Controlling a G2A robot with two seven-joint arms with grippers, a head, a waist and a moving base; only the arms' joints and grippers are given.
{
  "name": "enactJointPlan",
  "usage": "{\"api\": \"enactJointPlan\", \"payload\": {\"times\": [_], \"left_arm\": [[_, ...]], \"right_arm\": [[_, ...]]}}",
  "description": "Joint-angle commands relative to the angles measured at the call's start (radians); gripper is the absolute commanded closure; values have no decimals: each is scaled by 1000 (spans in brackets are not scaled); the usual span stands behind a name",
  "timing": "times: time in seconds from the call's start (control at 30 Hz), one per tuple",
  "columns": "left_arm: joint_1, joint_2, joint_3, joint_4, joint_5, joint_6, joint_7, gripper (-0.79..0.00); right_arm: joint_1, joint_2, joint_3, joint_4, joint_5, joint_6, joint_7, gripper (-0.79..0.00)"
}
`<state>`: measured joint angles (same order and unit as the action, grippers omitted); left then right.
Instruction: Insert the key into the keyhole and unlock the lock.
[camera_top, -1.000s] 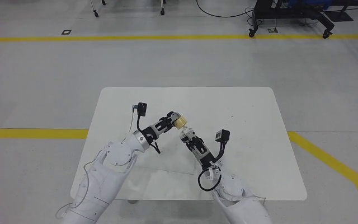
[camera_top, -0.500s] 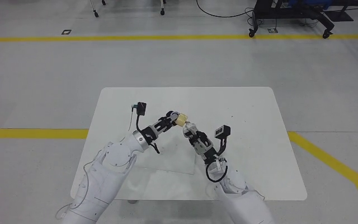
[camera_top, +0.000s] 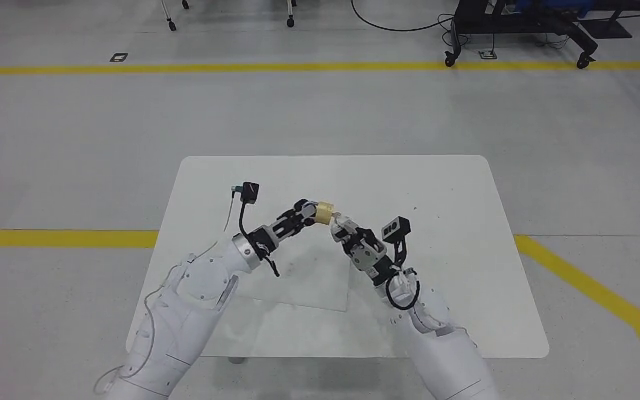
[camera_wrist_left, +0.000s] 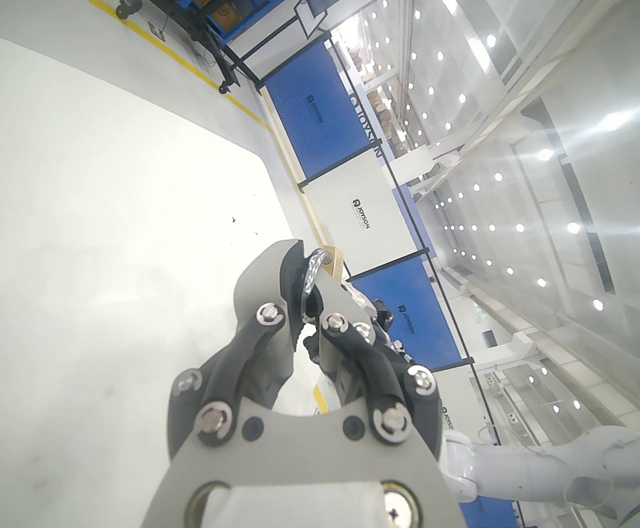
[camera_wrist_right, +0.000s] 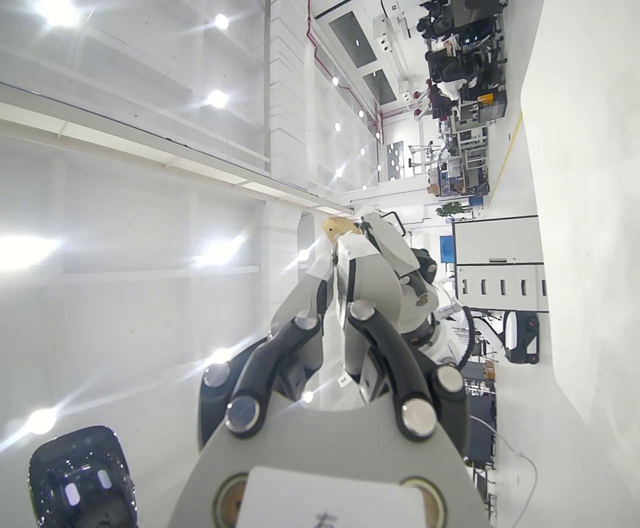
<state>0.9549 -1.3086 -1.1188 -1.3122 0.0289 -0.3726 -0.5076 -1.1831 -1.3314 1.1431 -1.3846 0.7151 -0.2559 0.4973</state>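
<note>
A brass padlock (camera_top: 322, 211) hangs in the air above the middle of the white table (camera_top: 440, 190). My left gripper (camera_top: 302, 214) is shut on it; in the left wrist view the fingers (camera_wrist_left: 295, 270) clamp the steel shackle (camera_wrist_left: 314, 267) and the brass body (camera_wrist_left: 334, 264) sticks out past them. My right gripper (camera_top: 341, 227) meets the padlock from the other side, its tips against the lock's free end. In the right wrist view its fingers (camera_wrist_right: 350, 250) are pressed together just short of the brass body (camera_wrist_right: 337, 226). The key is hidden between them.
Both grippers work above the table's middle, well inside its rounded edges. Bare tabletop (camera_wrist_left: 100, 175) lies under and around them. Yellow floor lines (camera_top: 300, 68) and rolling carts (camera_top: 520, 30) stand far behind the table.
My right gripper has moved up to the padlock and now touches its end, while its forearm swung to the right. The left gripper with the padlock has barely shifted.
</note>
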Motion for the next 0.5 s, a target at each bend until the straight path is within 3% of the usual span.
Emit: {"api": "enactJointPlan", "payload": {"times": [0.0, 0.13, 0.17, 0.2, 0.23, 0.47], "left_arm": [[3, 2, -6, -3, 9, -13, -3, 0], [11, 6, -19, -7, 13, -28, -13, 0], [12, 7, -20, -6, 8, -22, -26, 0], [10, 8, -21, -4, -3, -9, -44, 0], [8, 8, -20, -1, -23, 9, -72, 0], [-6, 14, -67, 21, -272, 87, -252, 0]], "right_arm": [[4, 0, 3, 3, 6, 24, 8, 0], [8, 0, 12, 7, -7, 36, 4, -25], [9, 0, 11, 6, -22, 33, 1, -265], [8, 0, 10, 5, -29, 29, 0, -671], [8, 0, 10, 5, -29, 29, 0, -785], [8, 0, 10, 5, -29, 29, 0, -785]]}}
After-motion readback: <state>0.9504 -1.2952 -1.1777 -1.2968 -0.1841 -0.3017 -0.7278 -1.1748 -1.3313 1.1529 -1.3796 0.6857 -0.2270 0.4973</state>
